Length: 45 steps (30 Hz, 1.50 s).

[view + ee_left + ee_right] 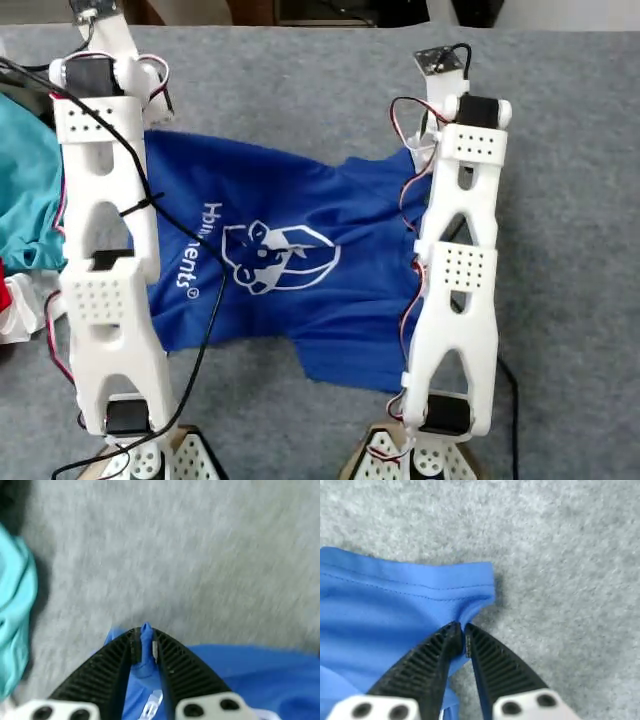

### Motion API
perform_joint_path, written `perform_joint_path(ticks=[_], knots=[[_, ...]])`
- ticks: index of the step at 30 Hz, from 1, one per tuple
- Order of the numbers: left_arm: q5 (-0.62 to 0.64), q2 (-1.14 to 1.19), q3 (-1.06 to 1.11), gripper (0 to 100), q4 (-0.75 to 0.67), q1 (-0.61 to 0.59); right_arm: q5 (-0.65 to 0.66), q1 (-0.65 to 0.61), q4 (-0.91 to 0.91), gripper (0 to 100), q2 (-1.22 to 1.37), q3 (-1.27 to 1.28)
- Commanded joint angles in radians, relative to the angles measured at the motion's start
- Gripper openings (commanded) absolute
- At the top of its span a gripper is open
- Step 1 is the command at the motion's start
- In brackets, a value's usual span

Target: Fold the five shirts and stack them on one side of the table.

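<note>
The blue shirt (pixel 290 270) lies spread across the middle of the high view on the grey desk (pixel 560 150), somewhat rumpled. Its white print (pixel 265 255) of an animal face with lettering faces up at the centre of the frame. One sleeve hangs toward the lower centre, and the cloth reaches under both white arms.

The left arm (pixel 105 290) runs up the left side of the frame from the bottom edge. Its wrist sits at the upper left, over the shirt's upper-left corner. In the left wrist view the left jaws, black and ribbed, are pressed together on a small raised fold at the edge of the blue shirt (pixel 250 675), with a tip of blue cloth poking up between them.

The right arm (pixel 455 270) runs up the right half of the frame, and its wrist is at the upper right of the shirt. In the right wrist view the right jaws are closed on the blue shirt (pixel 385 610) just beside a hemmed corner. A line of stitching runs along that edge, and the cloth is puckered where it is pinched.

A teal shirt (pixel 25 190) is bunched at the left edge of the high view, beside the left arm and apart from the blue one. It also shows in the left wrist view (pixel 15 615). Below it, at the lower left edge, lies some white and red cloth (pixel 12 305).
</note>
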Motion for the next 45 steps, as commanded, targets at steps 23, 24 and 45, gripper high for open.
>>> perform_joint_path(ticks=[23, 24, 45], knots=[[-0.029, -0.088, 0.962, 2, -0.517, -0.032, 0.06, 0.001, -0.296, 24.9, -0.064, 0.217], [-0.029, -0.088, 0.964, 2, -0.523, -0.032, 0.06, 0.015, -0.302, 24.9, -0.07, 0.237], [-0.026, -0.088, 0.961, 2, -0.525, -0.032, 0.06, 0.021, -0.299, 0.8, -0.065, 0.232]])
